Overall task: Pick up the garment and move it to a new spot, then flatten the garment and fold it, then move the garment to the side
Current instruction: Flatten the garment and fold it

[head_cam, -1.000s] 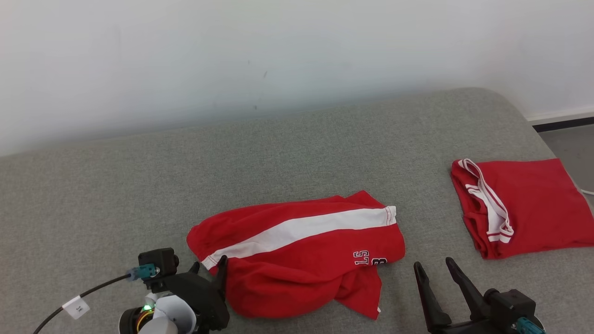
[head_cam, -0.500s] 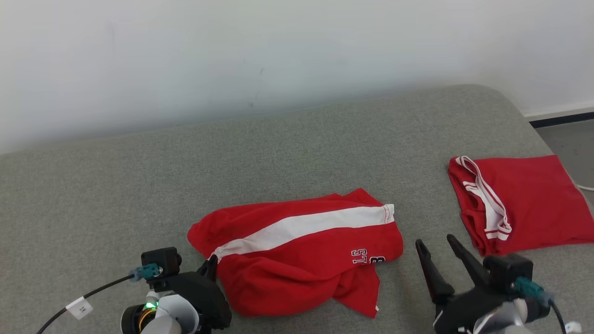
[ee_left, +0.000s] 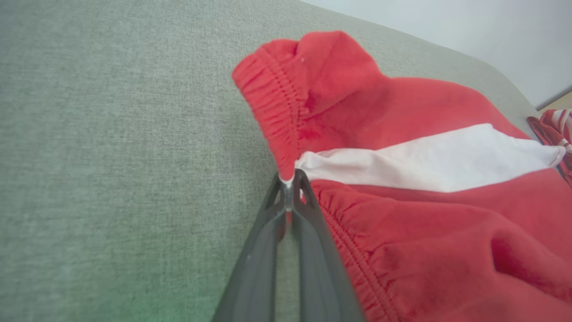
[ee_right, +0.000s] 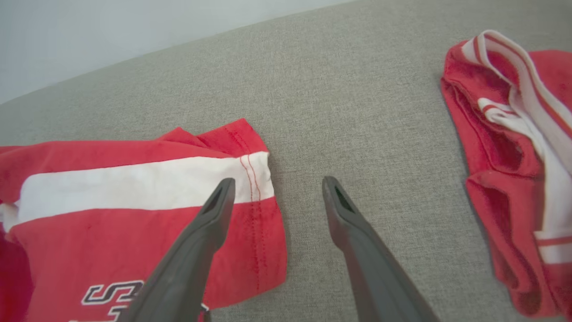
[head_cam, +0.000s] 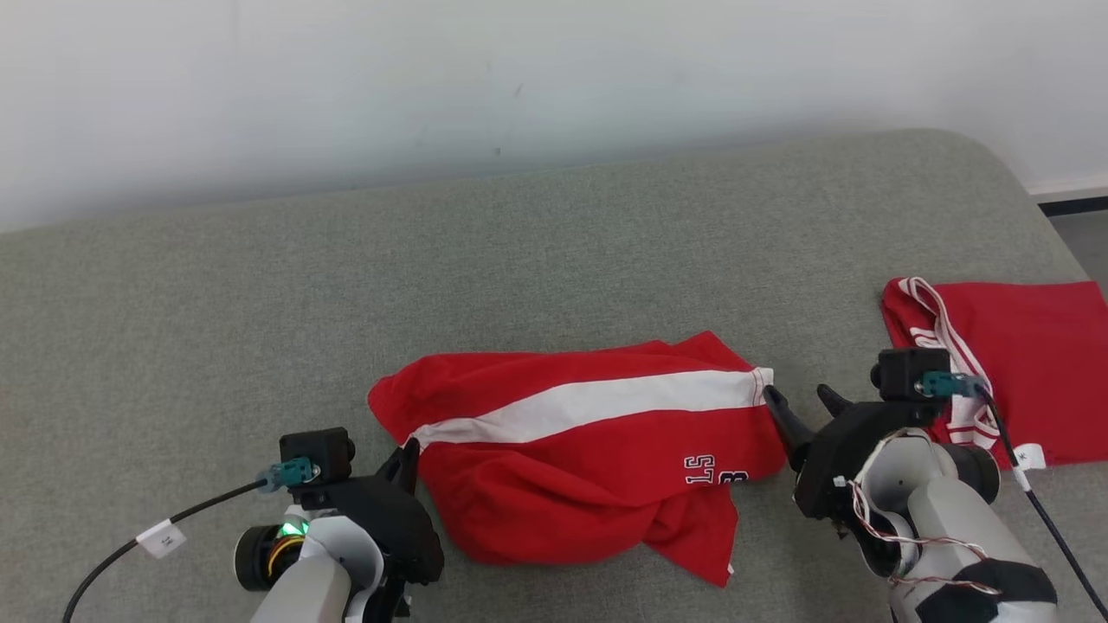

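The garment lies lengthwise left to right, its left end pinched by the left tool, right tool spread.

The garment was a pair of red shorts with a broad white stripe along one side and dark outlined lettering close to the leg hem. It lay on the grey cushion, about in the middle, stretched from left to right. It was not flat: the near part was bunched in soft folds, and one corner stuck out toward the near right. The elastic waistband was at the left end, gathered, and the left gripper pinched it where the stripe began. The hem at the right end lay flat.
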Robot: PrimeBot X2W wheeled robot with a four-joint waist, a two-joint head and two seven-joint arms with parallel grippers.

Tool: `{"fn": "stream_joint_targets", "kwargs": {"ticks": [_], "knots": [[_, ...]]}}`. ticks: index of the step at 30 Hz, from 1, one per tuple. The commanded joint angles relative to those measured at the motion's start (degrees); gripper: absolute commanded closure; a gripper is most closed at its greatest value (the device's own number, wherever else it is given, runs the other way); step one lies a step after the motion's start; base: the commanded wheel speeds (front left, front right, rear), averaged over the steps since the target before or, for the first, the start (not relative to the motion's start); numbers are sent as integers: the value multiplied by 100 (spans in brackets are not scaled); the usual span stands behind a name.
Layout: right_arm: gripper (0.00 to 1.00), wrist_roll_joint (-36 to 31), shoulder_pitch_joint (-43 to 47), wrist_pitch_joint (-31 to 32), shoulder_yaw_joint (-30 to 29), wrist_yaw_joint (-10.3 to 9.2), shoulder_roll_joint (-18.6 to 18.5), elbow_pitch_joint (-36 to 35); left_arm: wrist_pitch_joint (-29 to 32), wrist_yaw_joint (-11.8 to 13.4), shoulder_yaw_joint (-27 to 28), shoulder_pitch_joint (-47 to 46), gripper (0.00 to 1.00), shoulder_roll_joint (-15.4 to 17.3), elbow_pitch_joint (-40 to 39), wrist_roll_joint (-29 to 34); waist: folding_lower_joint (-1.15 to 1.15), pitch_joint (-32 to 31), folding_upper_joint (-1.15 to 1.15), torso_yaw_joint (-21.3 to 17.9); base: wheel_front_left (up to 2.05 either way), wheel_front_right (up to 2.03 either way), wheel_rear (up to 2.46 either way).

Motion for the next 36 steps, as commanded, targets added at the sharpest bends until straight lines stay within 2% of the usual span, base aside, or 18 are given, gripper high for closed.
{"fn": "stream_joint_targets", "kwargs": {"ticks": [1,15,17,18,19,20,21,31,36], "knots": [[0,36,-149,63,31,-15,39,133,-24,-13,-18,-115,100,8,-36,19,0,104,-1,73,0,0,0],[0,382,-1003,293,481,-15,180,1191,-26,-34,-206,-253,100,-2,-136,21,0,320,-1,160,0,0,0],[4,433,-1047,256,577,-15,189,1248,-25,-34,-220,-267,100,4,-145,14,0,331,-1,157,0,0,0],[15,459,-1062,230,618,-15,188,1263,-24,-31,-225,-272,100,8,-147,10,0,334,-1,155,0,0,0],[58,501,-1092,181,702,-15,184,1303,-28,-23,-232,-282,100,17,-149,-4,0,337,-1,147,0,0,0],[84,531,-1115,158,744,-15,182,1309,-32,-21,-235,-285,100,22,-148,-8,0,336,-1,142,0,0,0],[100,570,-1133,131,776,-15,178,1322,-34,-18,-237,-287,100,26,-146,-18,0,334,-1,138,0,0,0],[100,1069,-1328,-232,939,-15,76,978,-150,-76,-34,-409,100,18,-364,-399,0,233,-1,105,0,0,0],[100,1463,-1692,-225,905,-15,20,537,281,-122,58,-847,100,216,-691,-726,0,351,-1,15,0,0,0]]}}
